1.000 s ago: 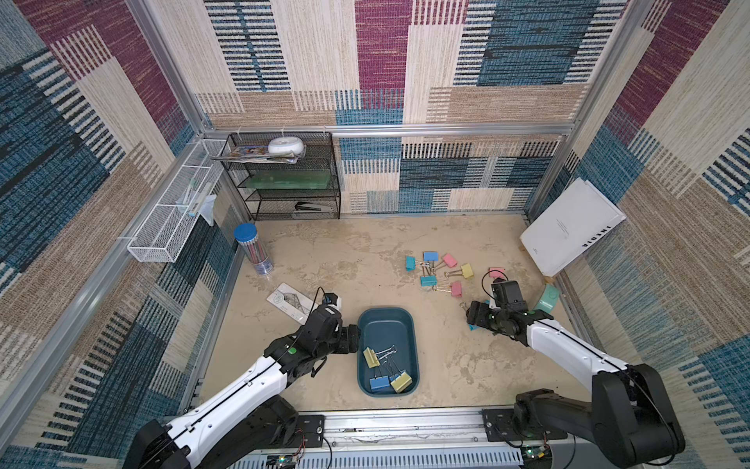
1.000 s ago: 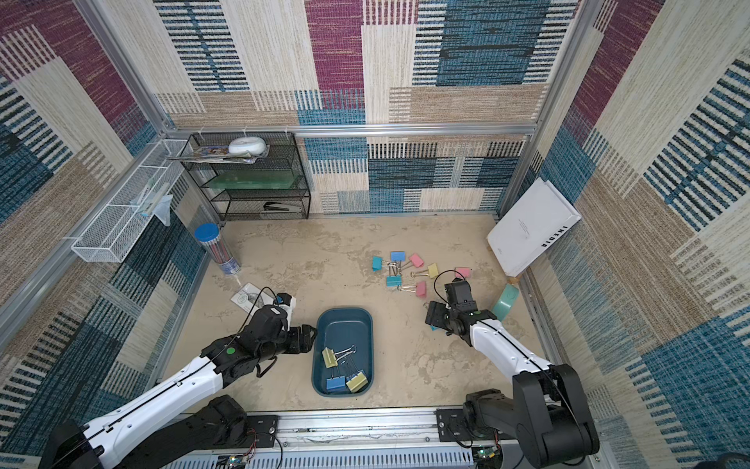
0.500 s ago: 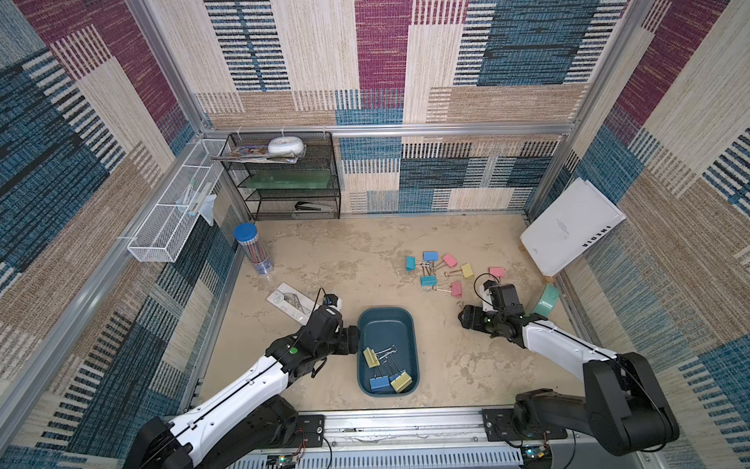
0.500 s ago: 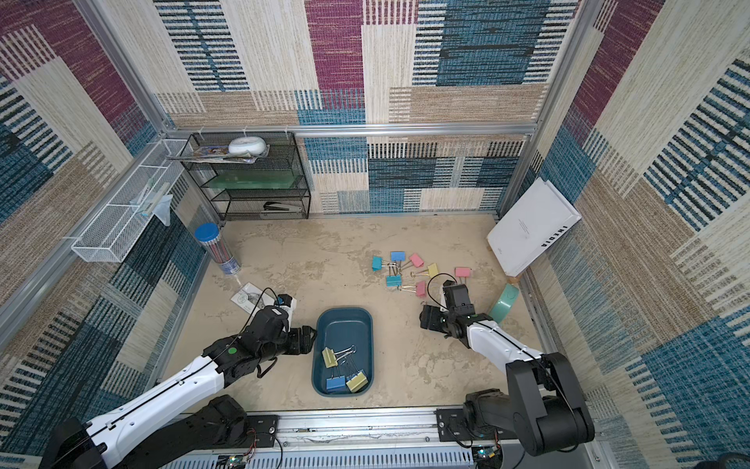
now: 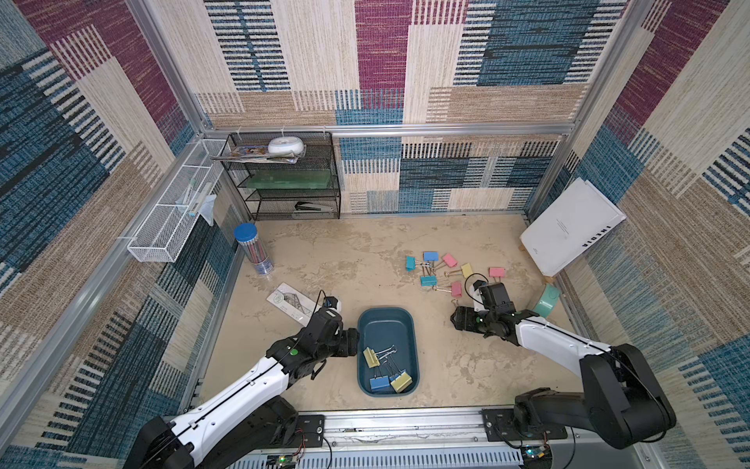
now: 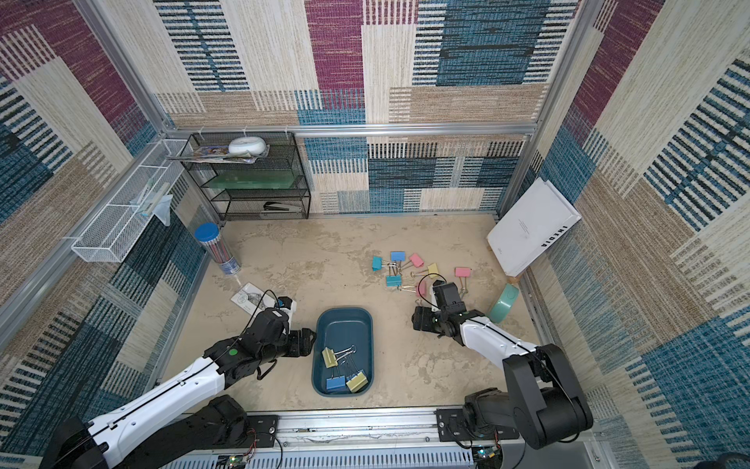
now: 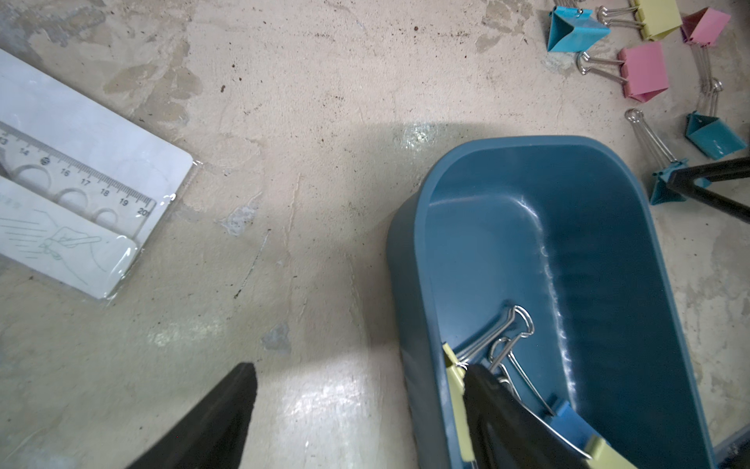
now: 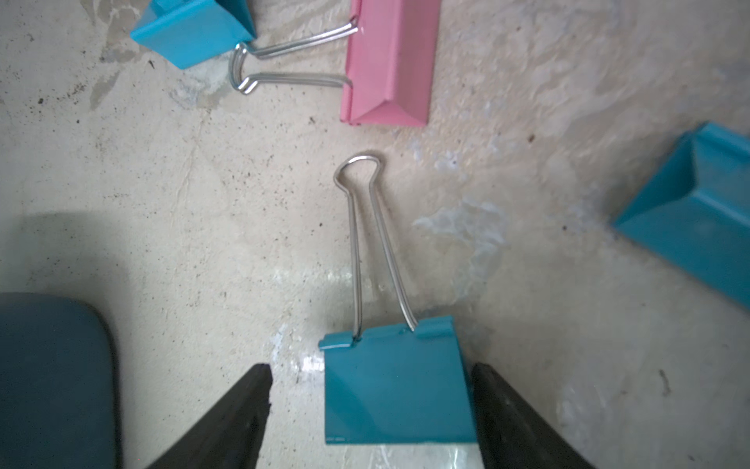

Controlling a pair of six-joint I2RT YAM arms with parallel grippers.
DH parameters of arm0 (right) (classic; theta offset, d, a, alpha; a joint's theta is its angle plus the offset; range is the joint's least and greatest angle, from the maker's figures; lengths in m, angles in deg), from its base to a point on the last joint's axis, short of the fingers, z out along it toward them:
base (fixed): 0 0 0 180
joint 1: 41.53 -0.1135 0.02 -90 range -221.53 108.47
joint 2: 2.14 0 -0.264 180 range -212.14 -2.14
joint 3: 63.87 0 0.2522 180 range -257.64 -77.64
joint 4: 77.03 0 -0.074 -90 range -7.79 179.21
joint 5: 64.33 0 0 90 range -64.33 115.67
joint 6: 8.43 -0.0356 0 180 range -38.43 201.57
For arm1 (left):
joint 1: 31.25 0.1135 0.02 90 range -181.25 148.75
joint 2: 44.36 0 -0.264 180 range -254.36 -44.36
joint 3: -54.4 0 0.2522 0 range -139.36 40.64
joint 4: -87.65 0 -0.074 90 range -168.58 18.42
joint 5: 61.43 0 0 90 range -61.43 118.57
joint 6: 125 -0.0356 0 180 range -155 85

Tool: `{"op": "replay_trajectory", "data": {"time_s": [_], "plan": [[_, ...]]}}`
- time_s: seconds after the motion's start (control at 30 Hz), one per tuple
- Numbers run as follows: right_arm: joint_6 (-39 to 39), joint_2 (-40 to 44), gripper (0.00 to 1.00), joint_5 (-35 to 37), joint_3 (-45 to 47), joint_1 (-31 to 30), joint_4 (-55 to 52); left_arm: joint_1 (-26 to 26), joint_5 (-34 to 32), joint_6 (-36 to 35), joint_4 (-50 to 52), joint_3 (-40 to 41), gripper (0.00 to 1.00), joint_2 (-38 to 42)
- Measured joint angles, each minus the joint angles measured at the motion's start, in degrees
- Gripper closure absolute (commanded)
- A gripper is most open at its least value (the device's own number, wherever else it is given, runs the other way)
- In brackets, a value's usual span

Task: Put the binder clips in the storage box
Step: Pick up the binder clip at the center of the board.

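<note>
The storage box (image 5: 386, 316) is a dark teal tray near the front middle, also seen in the other top view (image 6: 345, 320). It holds a yellow clip (image 5: 371, 357), a blue one (image 5: 380, 384) and another yellow one (image 5: 401, 381). Several binder clips (image 5: 430, 256) lie loose on the floor to the back right. My right gripper (image 8: 370, 369) is open and low, with a teal clip (image 8: 397, 390) flat on the floor between its fingers. My left gripper (image 7: 361, 368) is open and straddles the box's left wall (image 7: 410, 284).
A ruler packet (image 5: 290, 302) lies left of the box. A pencil tube (image 5: 253, 251) stands at the left wall. A mint ring (image 5: 546, 300) and a white book (image 5: 572, 231) lean at the right wall. A black mesh shelf (image 5: 284, 178) stands at the back left.
My right gripper has slid a little left toward the box, bringing its fingers round the teal clip, and its jaws have narrowed slightly. The left arm has stayed still.
</note>
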Motion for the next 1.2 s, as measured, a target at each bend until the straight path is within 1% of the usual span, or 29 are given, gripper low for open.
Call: {"op": "replay_trajectory", "data": {"time_s": [0.17, 0.47, 0.57, 0.67, 0.77, 0.97, 1.03, 1.1, 1.2], "plan": [[-0.22, -1.64, 0.25, 3.3, -1.66, -2.21, -0.79, 0.0, -0.04, 0.0, -0.07, 0.17, 0.16, 0.07], [-0.61, -4.63, 0.25, 8.13, -4.59, -5.68, -4.35, 0.0, -0.2, 0.0, -0.15, 0.9, 0.16, 0.0], [-0.72, -5.38, 0.28, 9.27, -4.98, -6.19, -4.9, 0.0, -0.2, 0.0, -0.22, 1.11, 0.16, 0.02], [-1.09, -5.86, 0.36, 10.49, -5.29, -6.54, -5.35, 0.0, -0.2, 0.0, -0.24, 1.22, 0.16, 0.0], [-1.4, -6.47, 0.45, 11.72, -5.66, -6.62, -5.9, 0.0, -0.17, -0.02, -0.57, 1.29, 0.16, -0.15], [-2.03, -7.43, 0.53, 13.46, -6.88, -7.3, -7.23, 0.0, -0.2, -0.04, -1.09, 1.66, 0.16, -0.15], [-2.16, -6.73, 0.56, 13.53, -7.54, -7.8, -8.11, 0.0, -0.2, -0.09, -1.29, 1.66, 0.16, -0.31], [-2.36, -5.03, 0.6, 11.52, -8.61, -9.01, -11.72, 0.0, -0.22, -0.24, -1.53, 1.66, 0.16, -0.68], [-2.43, -1.75, 0.61, 10.88, -12.48, -11.54, -14.91, 0.0, -0.22, -0.28, -1.79, 1.66, 0.17, -0.96]]}}
